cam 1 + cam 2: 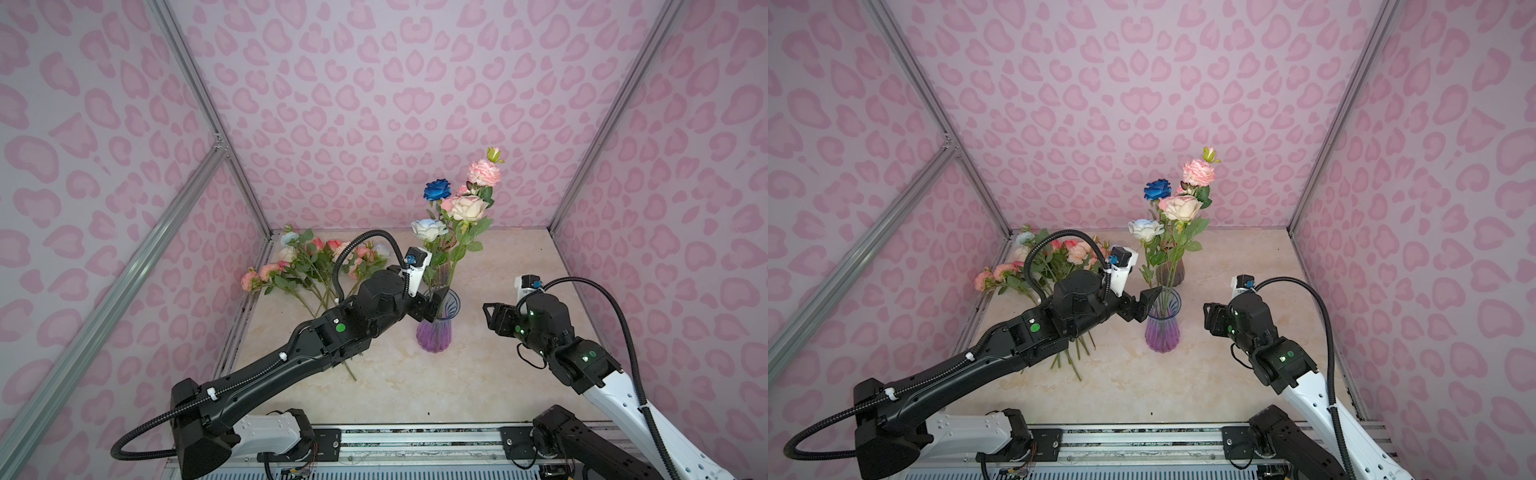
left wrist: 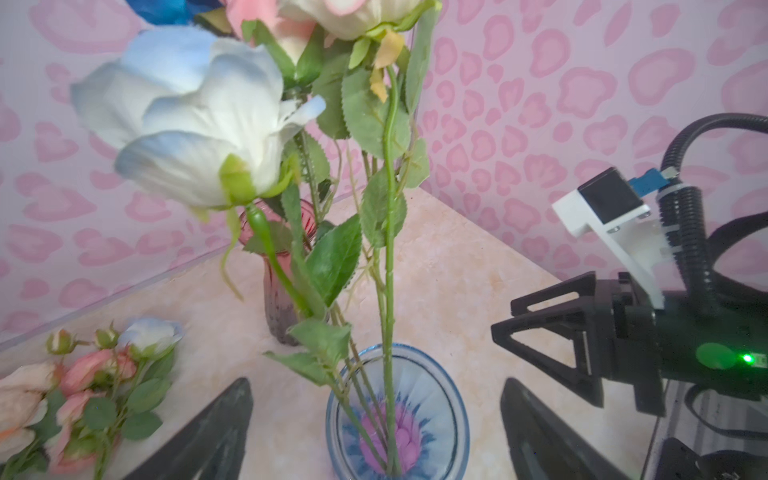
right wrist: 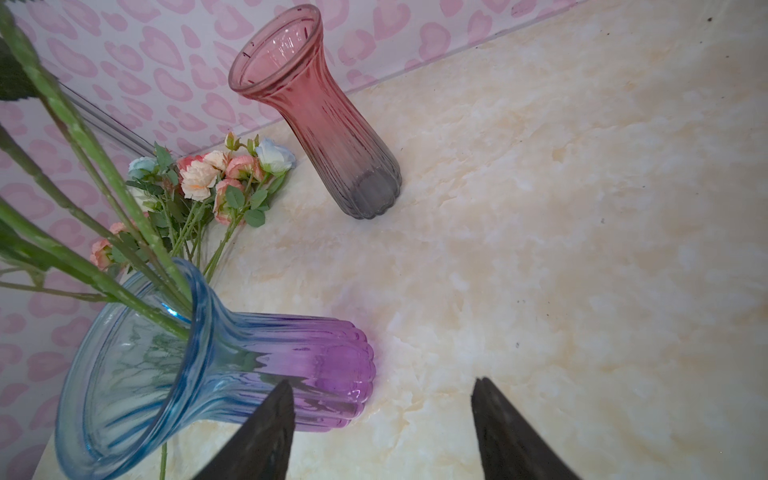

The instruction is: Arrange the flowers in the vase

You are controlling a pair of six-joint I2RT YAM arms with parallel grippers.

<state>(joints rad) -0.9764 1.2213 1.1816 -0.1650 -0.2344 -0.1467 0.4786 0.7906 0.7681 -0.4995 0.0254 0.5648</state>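
Hovering my left claw (image 2: 375, 386) spread wide at the rim of the blue-and-purple vase (image 1: 434, 332), right claw (image 3: 382, 382) parted and empty, I see several roses (image 1: 465, 208) standing inside it, other roses (image 1: 316, 262) heaped on the marble tabletop (image 1: 415, 382).

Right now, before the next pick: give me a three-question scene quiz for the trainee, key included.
1. True or false: the left gripper is clamped on a stem.
2. Which holds flowers? A: blue-purple vase. B: pink vase. C: both.
3. Where do the loose flowers lie?
Key: 1 false, its jaws stand open. 2 A, the pink vase is empty. 3 on the table, back left corner.
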